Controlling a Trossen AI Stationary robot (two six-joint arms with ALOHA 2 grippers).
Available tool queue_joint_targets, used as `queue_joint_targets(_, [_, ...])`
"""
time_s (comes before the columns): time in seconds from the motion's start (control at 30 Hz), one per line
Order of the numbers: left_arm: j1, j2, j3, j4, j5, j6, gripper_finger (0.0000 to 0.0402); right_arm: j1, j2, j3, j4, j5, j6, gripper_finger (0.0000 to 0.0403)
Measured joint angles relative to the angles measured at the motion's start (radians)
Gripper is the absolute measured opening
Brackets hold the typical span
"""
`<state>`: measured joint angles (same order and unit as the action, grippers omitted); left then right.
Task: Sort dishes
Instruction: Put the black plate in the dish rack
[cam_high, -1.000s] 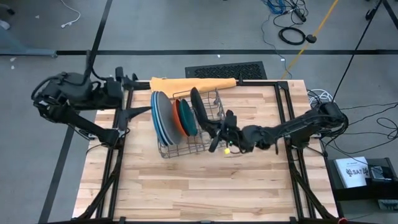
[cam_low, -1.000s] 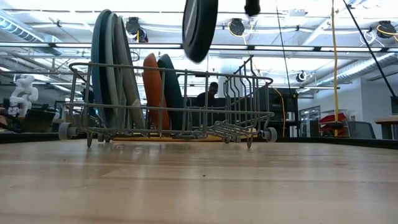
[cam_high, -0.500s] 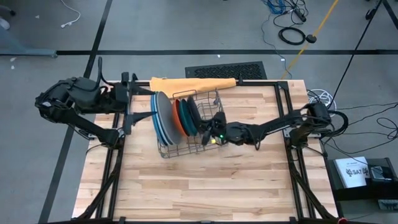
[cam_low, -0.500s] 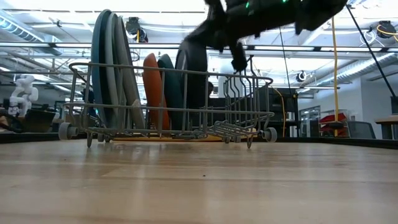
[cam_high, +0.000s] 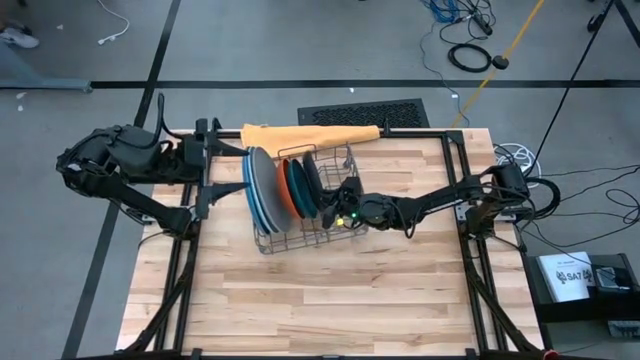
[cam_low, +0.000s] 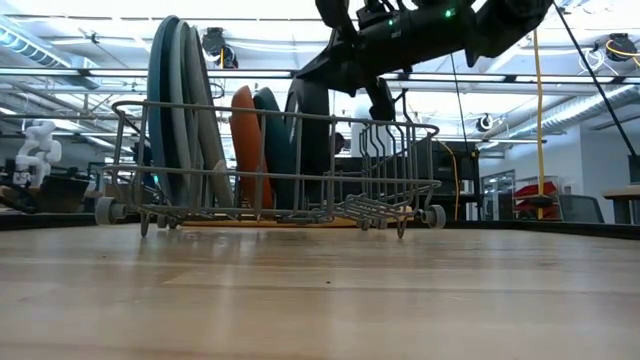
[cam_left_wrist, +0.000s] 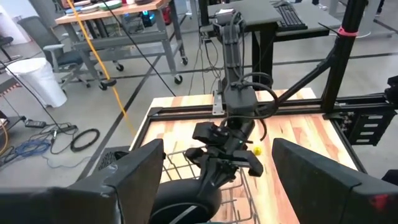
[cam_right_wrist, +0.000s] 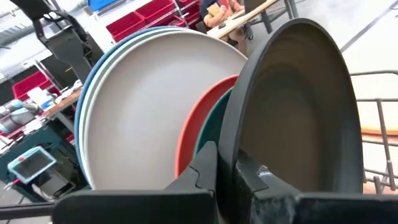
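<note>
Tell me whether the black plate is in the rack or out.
In: the black plate stands on edge inside the wire rack, with the right gripper shut on its rim.

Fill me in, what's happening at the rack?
The right pincer is shut on the black plate's rim, standing it upright in the wire rack beside the teal and orange plates. The big blue and grey plates are racked already. The left pincer waits open at the rack's left end.

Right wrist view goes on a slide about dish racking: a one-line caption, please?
Right gripper shut on the black plate, standing it beside the teal plate and orange plate.
</note>
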<state>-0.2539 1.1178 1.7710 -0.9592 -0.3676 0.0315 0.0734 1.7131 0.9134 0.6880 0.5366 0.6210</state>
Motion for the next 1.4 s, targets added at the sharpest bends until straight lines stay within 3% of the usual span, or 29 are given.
queue_joint_targets(0.27, [-0.002, 0.000, 0.000, 0.000, 0.000, -0.008, 0.0299, -0.005, 0.043, 0.001, -0.007, 0.026, 0.046, 0.0018])
queue_joint_targets(0.7, [-0.004, 0.000, 0.000, 0.000, 0.000, -0.025, 0.0299, 0.000, 0.057, -0.006, -0.034, 0.003, 0.044, 0.0182])
queue_joint_targets(0.87, [-0.004, 0.000, 0.000, 0.000, 0.000, -0.025, 0.0299, 0.013, 0.053, -0.006, 0.043, 0.012, -0.026, 0.0212])
queue_joint_targets(1.1, [-0.004, 0.000, 0.000, 0.000, 0.000, -0.025, 0.0299, 0.013, 0.050, 0.020, 0.036, 0.018, -0.064, 0.0170])
queue_joint_targets(1.2, [-0.004, 0.000, 0.000, -0.001, 0.000, -0.025, 0.0299, 0.013, 0.049, 0.025, 0.035, 0.030, -0.059, 0.0125])
queue_joint_targets(1.33, [-0.004, 0.000, 0.000, -0.001, 0.000, -0.025, 0.0299, 0.015, 0.047, 0.027, -0.048, 0.077, -0.015, 0.0034])
queue_joint_targets(1.4, [-0.004, 0.000, 0.000, -0.001, 0.000, -0.025, 0.0299, 0.020, 0.043, 0.032, -0.106, 0.092, 0.014, 0.0016])
